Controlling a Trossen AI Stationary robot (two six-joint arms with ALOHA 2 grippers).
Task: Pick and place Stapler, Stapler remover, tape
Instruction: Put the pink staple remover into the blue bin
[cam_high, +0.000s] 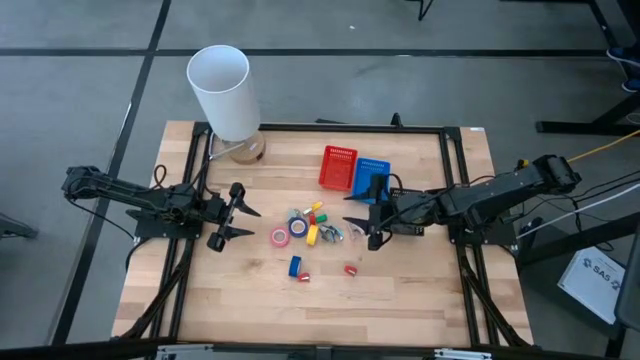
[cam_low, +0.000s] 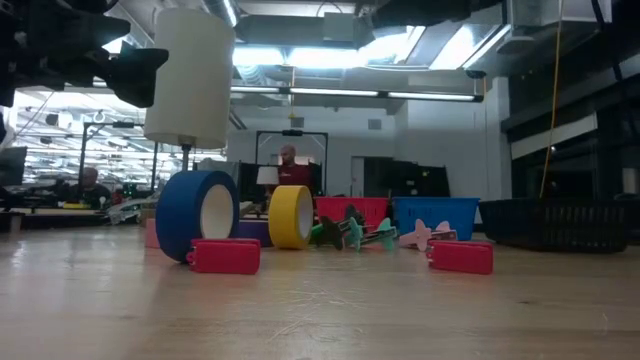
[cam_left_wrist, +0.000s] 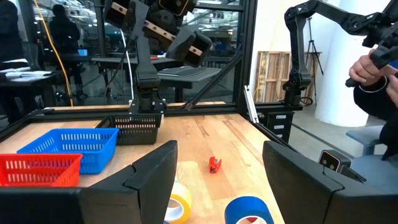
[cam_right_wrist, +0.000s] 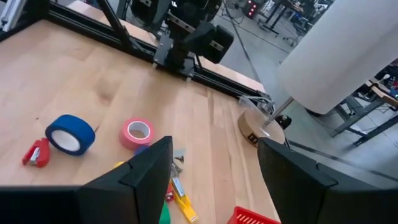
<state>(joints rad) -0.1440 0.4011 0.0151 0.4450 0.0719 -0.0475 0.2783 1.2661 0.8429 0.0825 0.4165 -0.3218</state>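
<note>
Tape rolls lie mid-table: pink (cam_high: 280, 237), purple-blue (cam_high: 298, 225), yellow (cam_high: 312, 235) and blue (cam_high: 295, 266), the last standing on edge (cam_low: 200, 215). Two small red staplers (cam_high: 305, 277) (cam_high: 351, 269) lie on the near side of them. Coloured staple removers (cam_high: 332, 233) form a heap right of the yellow roll. My left gripper (cam_high: 243, 213) is open, just left of the rolls. My right gripper (cam_high: 354, 222) is open too, just right of the heap. Neither touches anything.
A red basket (cam_high: 338, 167) and a blue basket (cam_high: 370, 175) stand behind the pile. A tall white cylinder on a round base (cam_high: 225, 90) rises at the far left corner. A black frame rims the table (cam_high: 440, 290). A person's hand (cam_left_wrist: 372, 62) shows beyond the table.
</note>
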